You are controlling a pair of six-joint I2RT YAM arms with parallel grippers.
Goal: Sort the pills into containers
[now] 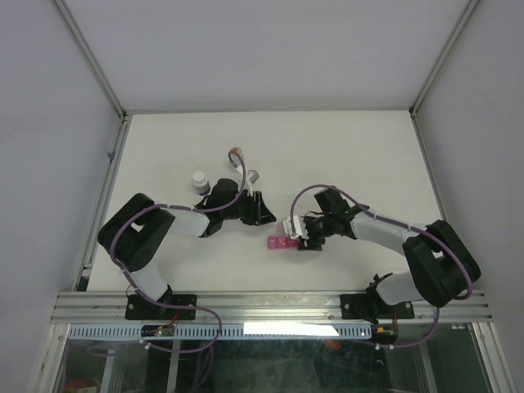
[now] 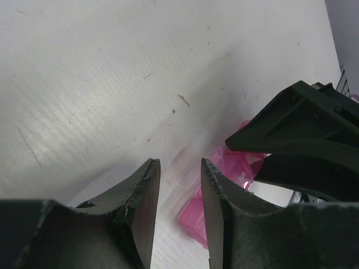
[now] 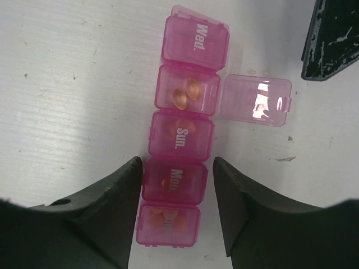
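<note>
item 1. flat white table [image 1: 344,155]: carries everything listed below.

item 2. right gripper [image 3: 176,161]: its black jaws straddle the "mon." cell of the strip, one at 9 o'clock and one at 3 o'clock. the 9 o'clock jaw looks to touch the wall. a sliver of table shows beside the other, so you cannot tell whether it pinches yet.

item 3. left gripper [image 2: 179,163]: jaws a narrow gap apart, with nothing between them. in the top view it sits at 11 o'clock of the strip, apart from it.

item 4. translucent pink plastic pill-organiser strip [image 3: 179,137]: five square cells in a row, lying flat just toward 6 o'clock of the table's middle.

item 5. white-capped dark bottle [image 1: 199,178] and small clear bottle with orange-brown contents [image 1: 236,154]: both at 10 to 11 o'clock of the strip, well apart from it.

item 6. open lid [image 3: 255,101]: flipped out to 3 o'clock from the second cell.

item 7. orange oval pills [image 3: 179,97]: two lie in the open cell, and more show through closed cells.

handling note: the step looks like bracing the strip.
- squeeze the side walls squarely and gently.
- keep the strip flat so the loose pills stay put.
- leave the lid's side free for the left gripper.
</note>
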